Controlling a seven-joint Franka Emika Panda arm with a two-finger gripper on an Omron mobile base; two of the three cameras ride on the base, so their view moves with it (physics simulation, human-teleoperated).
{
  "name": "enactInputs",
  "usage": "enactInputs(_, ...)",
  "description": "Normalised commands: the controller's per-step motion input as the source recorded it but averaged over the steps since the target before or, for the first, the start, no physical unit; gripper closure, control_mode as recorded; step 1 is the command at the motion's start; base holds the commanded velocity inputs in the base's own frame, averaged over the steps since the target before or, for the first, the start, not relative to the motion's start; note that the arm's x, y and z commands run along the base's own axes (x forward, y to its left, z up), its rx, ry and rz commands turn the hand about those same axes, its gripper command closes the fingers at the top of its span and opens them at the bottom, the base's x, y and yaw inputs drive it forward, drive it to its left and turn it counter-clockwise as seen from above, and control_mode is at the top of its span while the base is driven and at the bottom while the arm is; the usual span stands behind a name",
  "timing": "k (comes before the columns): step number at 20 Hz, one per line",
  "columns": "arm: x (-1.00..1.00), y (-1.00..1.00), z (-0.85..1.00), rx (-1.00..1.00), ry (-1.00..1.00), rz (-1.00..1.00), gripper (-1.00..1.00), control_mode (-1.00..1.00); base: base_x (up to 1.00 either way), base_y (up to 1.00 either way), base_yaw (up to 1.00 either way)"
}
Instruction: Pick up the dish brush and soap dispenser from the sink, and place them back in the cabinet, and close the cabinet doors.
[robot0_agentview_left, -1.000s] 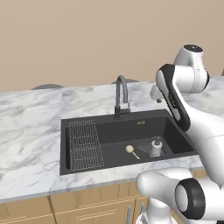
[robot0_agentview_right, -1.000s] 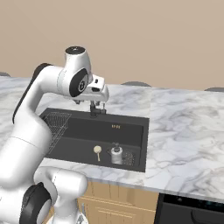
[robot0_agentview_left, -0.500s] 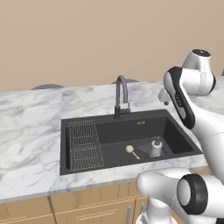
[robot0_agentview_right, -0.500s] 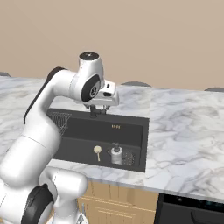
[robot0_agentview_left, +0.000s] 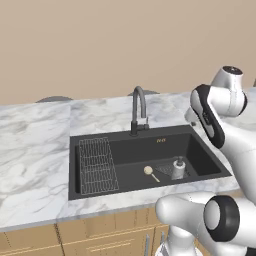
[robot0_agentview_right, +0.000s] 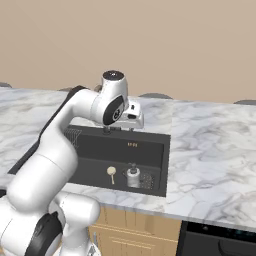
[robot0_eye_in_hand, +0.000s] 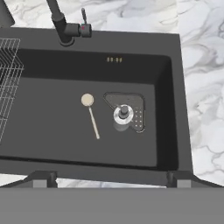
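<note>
Black sink (robot0_eye_in_hand: 173, 109) is now looked down on from above as the arm is swung over to the right vs 1 s ago, gripper (robot0_agentview_right: 120, 129) jaws spread wide & empty, dish brush (robot0_eye_in_hand: 90, 112) & soap dispenser (robot0_eye_in_hand: 124, 114) lying untouched on basin floor, so the 1st pick is judged abt to start.
</note>
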Motion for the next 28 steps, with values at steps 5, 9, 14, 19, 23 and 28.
enactInputs(5, 0.14, -0.15, -0.37, 0.00, 0.00, 0.00, -1.00, -1.00, 0.00, 0.00, 0.00)
enactInputs(9, 0.18, -0.11, -0.36, 0.00, 0.00, 0.00, -1.00, -1.00, 0.00, 0.00, 0.00)
enactInputs(14, 0.29, -0.03, -0.35, 0.00, 0.00, 0.00, -1.00, -1.00, 0.00, 0.00, 0.00)
enactInputs(19, 0.25, -0.02, -0.34, 0.00, 0.00, 0.00, -1.00, -1.00, 0.00, 0.00, 0.00)
enactInputs(23, 0.11, 0.00, -0.29, 0.00, 0.00, 0.00, -1.00, -1.00, 0.00, 0.00, 0.00)
enactInputs(28, 0.10, 0.00, -0.37, 0.00, 0.00, 0.00, -1.00, -1.00, 0.00, 0.00, 0.00)
